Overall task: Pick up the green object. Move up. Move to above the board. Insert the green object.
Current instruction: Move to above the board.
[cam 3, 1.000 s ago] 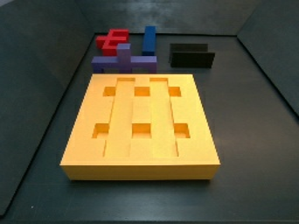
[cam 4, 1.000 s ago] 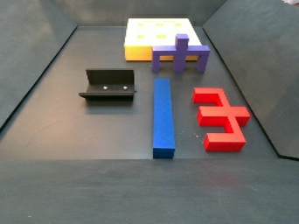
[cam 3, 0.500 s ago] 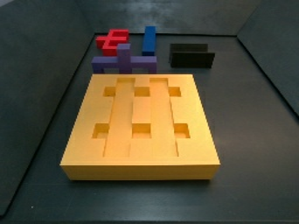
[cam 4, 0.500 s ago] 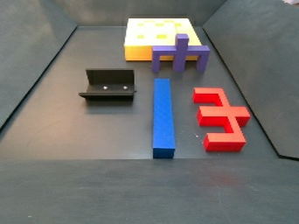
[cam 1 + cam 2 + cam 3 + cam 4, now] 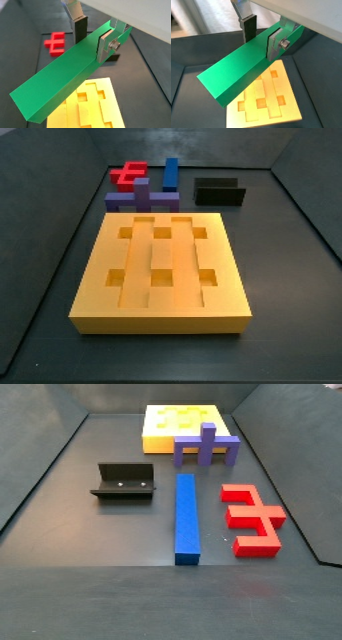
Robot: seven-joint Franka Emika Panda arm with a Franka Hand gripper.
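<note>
In both wrist views my gripper [image 5: 92,41] [image 5: 262,37] is shut on the green object [image 5: 60,80] [image 5: 238,70], a long matte green bar. One finger [image 5: 105,46] presses its near face and the other dark pad [image 5: 80,29] stands behind it. The bar hangs in the air above the board [image 5: 90,107] [image 5: 264,97], the orange-yellow slab with grooves and square holes. Both side views show the board [image 5: 160,268] [image 5: 181,422] lying on the floor. The gripper and the green bar are out of view in both side views.
A purple cross-shaped block [image 5: 140,198] [image 5: 207,444] stands at the board's end. A blue bar [image 5: 170,170] [image 5: 187,519] and a red block [image 5: 128,173] [image 5: 251,519] [image 5: 55,42] lie beyond it. The fixture [image 5: 219,191] [image 5: 124,481] stands beside them. Dark walls enclose the floor.
</note>
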